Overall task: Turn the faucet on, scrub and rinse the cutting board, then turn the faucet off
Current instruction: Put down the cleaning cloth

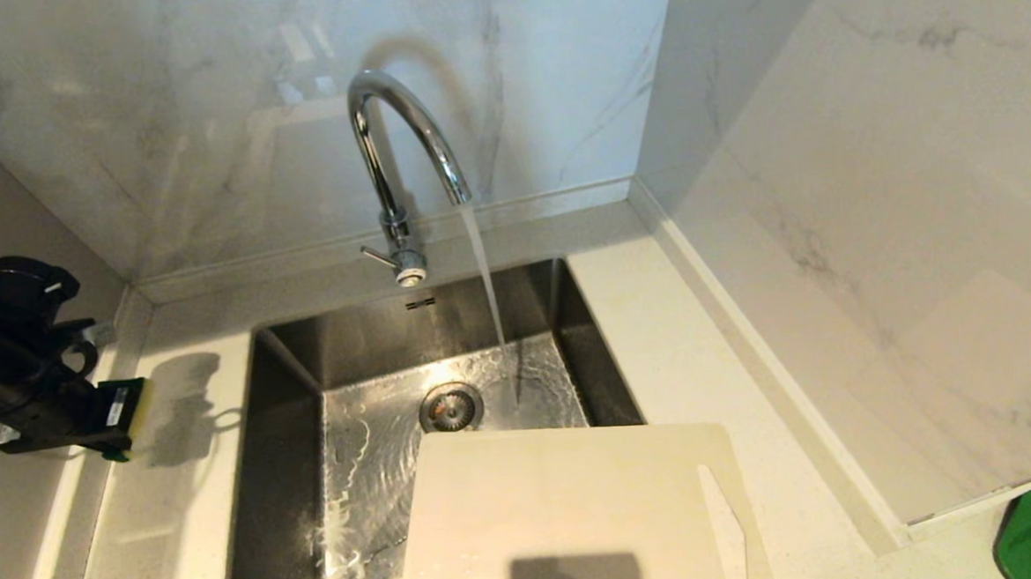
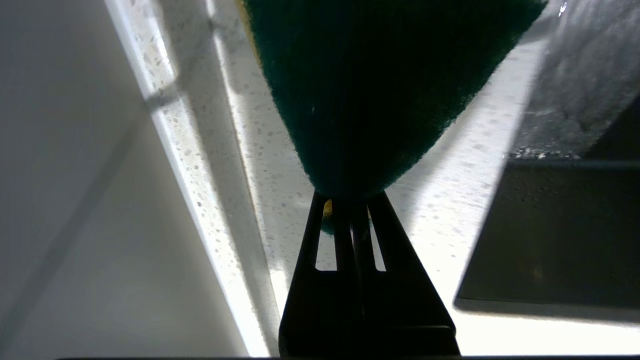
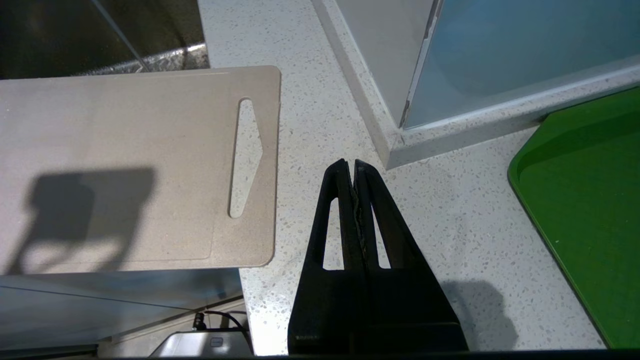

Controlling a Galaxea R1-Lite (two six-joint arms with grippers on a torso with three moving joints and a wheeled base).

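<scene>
Head view, worktop [image 1: 658, 317]: pale speckled stone around a steel sink [image 1: 296, 477]; water already sheets across the basin floor, so splash onto the surround is the broad risk.
Cutting board [image 1: 571, 507]: cream plastic, lying at the near right, its left part overhanging the sink and its slotted right end on the worktop. Judged weak point: a downward scrub on the unsupported part could tip or slide it into the basin.
Faucet [image 1: 398, 154]: far centre, running; the stream [image 1: 486, 273] falls beyond the board's far edge and misses it. Rinsing will need the board or the water brought together, or it stays dry.
Left gripper [image 1: 120, 412]: over the left worktop, well apart from the board, clamped tight on a green-and-yellow sponge [image 2: 380, 85]. Only one narrow end is pinched, so hard rubbing may twist the sponge out.
Right gripper [image 3: 354, 167]: fingers pressed together, empty, over the worktop just right of the board; not steadying it.
Green tray [image 3: 585, 200]: far right, clear of the work.
</scene>
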